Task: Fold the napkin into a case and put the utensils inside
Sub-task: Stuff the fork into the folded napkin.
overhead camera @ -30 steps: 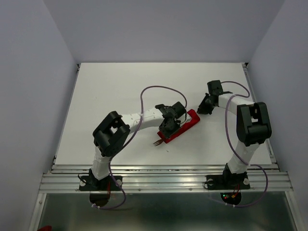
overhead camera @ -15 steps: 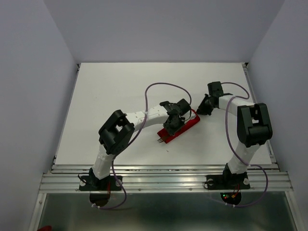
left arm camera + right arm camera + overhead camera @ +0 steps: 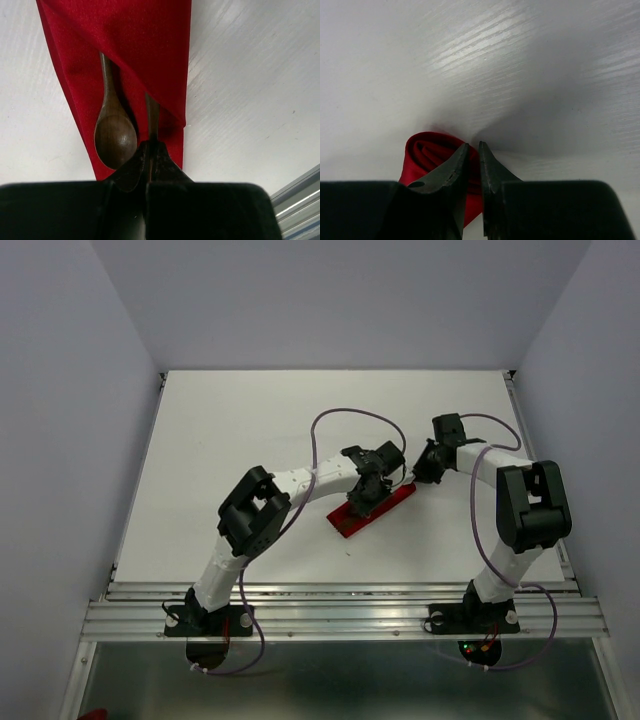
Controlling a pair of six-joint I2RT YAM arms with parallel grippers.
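Pinching: left jaws clenched on utensil [image 3: 152, 116] | right jaws grasping case [image 3: 427, 148] end | spoon [image 3: 115, 139] bowl exposed

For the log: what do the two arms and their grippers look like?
The left arm and right arm have white links with bulky black joint housings. A thin purple cable loops along each. The left gripper and right gripper are black, tapering to narrow tips.

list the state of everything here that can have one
case, folded into a narrow pouch, lying flat, near end open
spoon, handle tucked in the case, bowl sticking out
second utensil, partly in the case, outer end pinched
left hand, shut on the second utensil
right hand, nearly shut at the case's far end, grip unclear
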